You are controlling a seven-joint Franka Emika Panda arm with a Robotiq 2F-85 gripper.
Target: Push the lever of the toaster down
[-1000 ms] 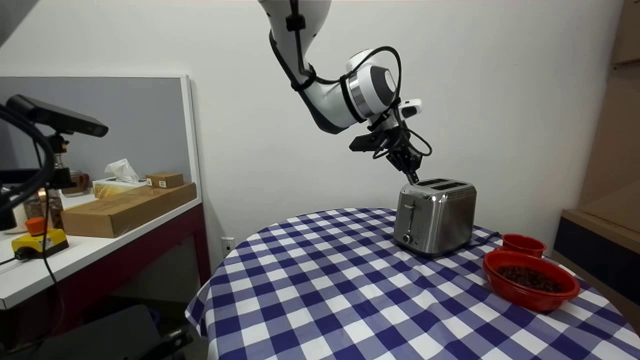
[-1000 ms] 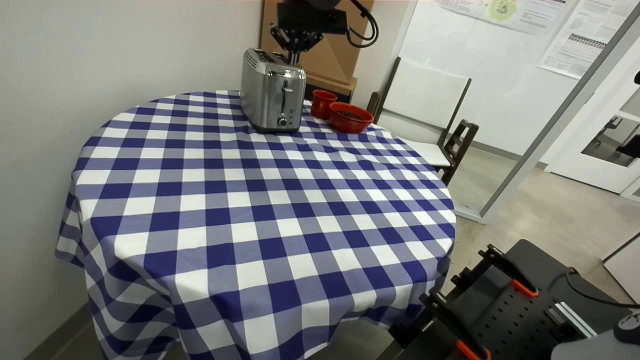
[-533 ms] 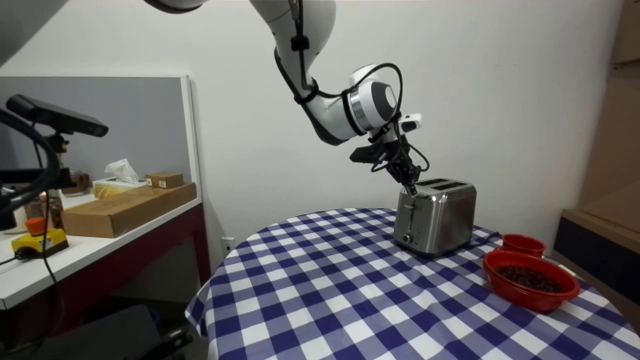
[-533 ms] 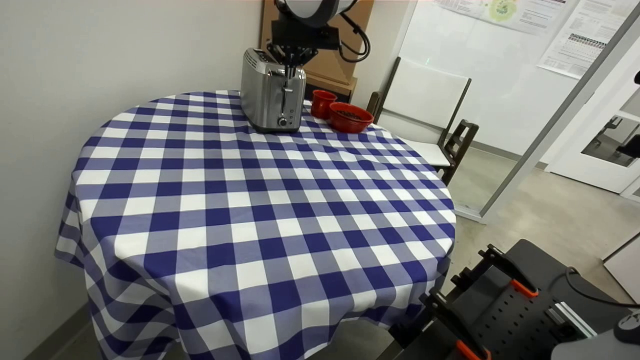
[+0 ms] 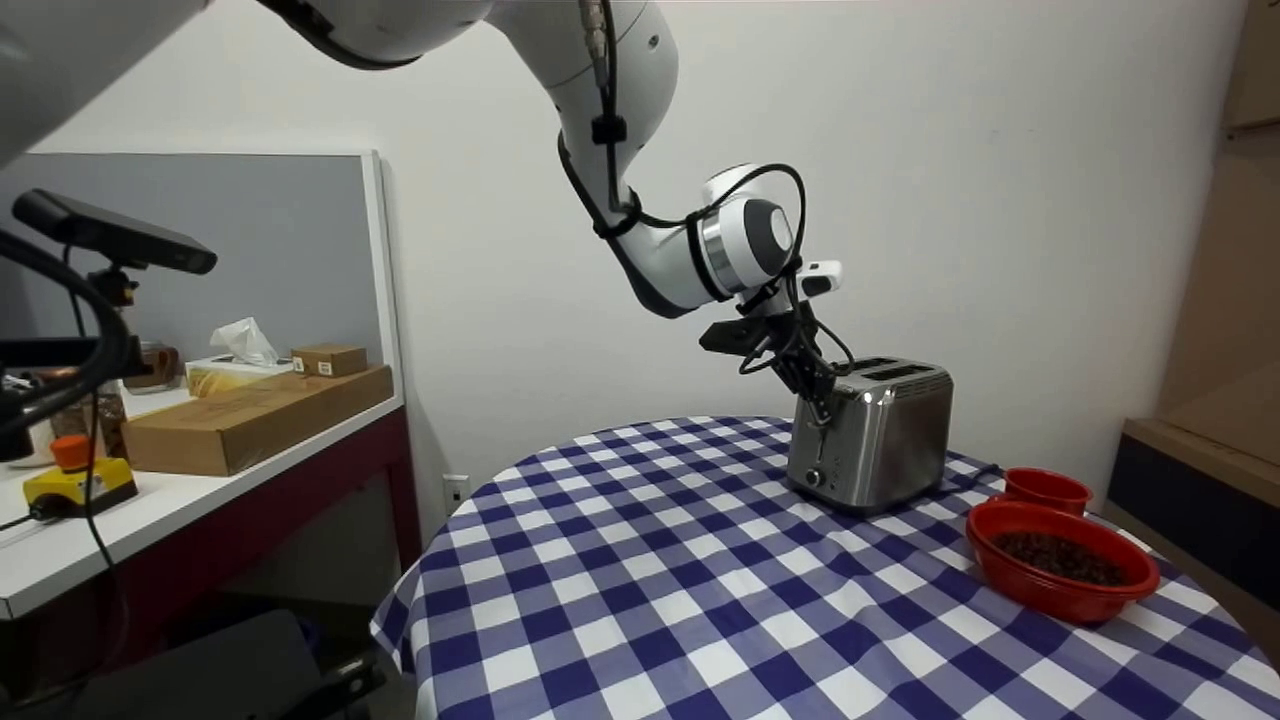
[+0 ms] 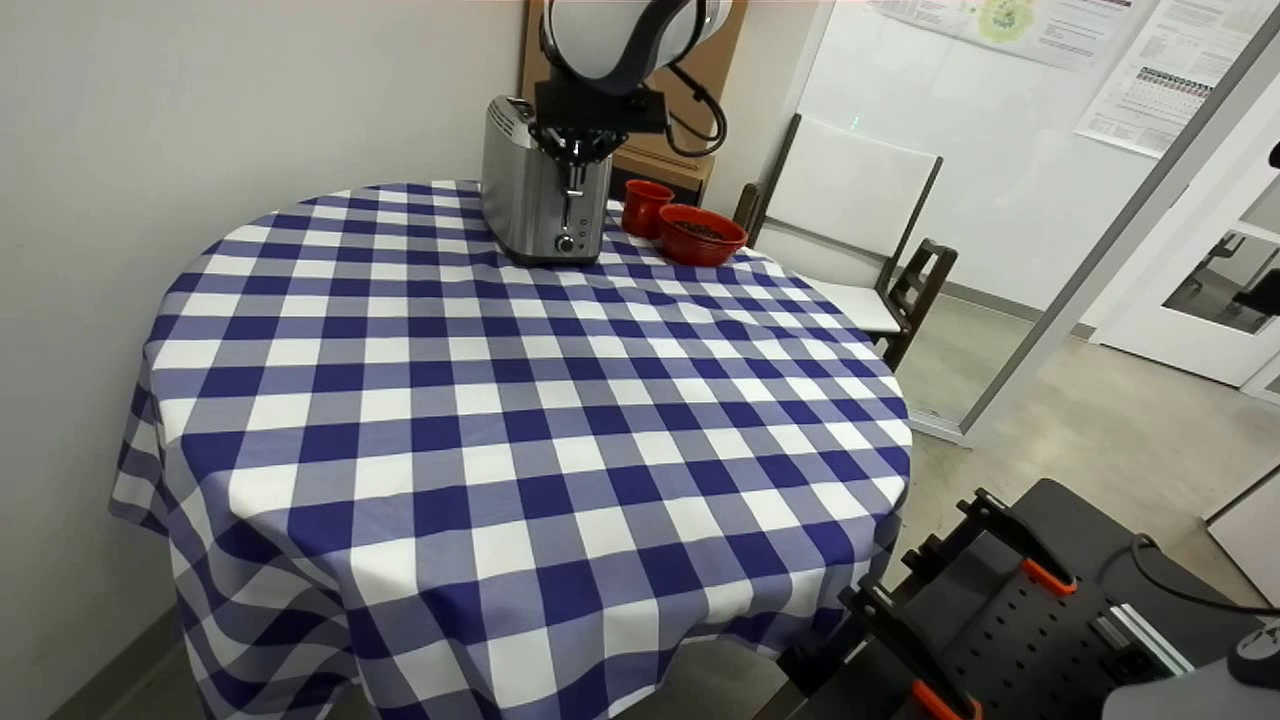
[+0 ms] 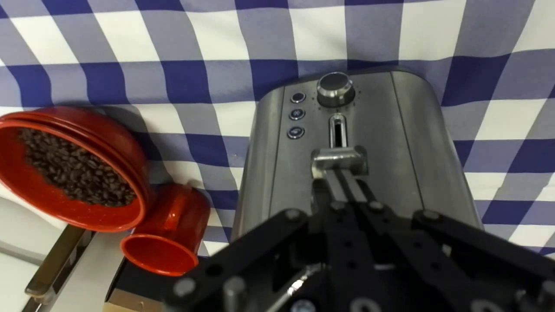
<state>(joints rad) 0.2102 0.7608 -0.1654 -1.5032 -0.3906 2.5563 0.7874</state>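
Dropping lower than half a second ago, my pincer, pinched together and empty, now reaches the lever on the toaster's front. Contact unclear; bare slot below, so I judge the push unfinished.

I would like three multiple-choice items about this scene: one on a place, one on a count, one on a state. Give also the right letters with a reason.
1. Where is the gripper? A) in the bowl B) at the lever C) in the cup
2. How many buttons show on the toaster? A) one B) five C) three
3. How is the lever in its slot? A) above the lower end B) at the lower end C) pulled out

1: B, the wrist view shows it at the lever.
2: C, three show in a line there.
3: A, bare slot shows between lever and knob.
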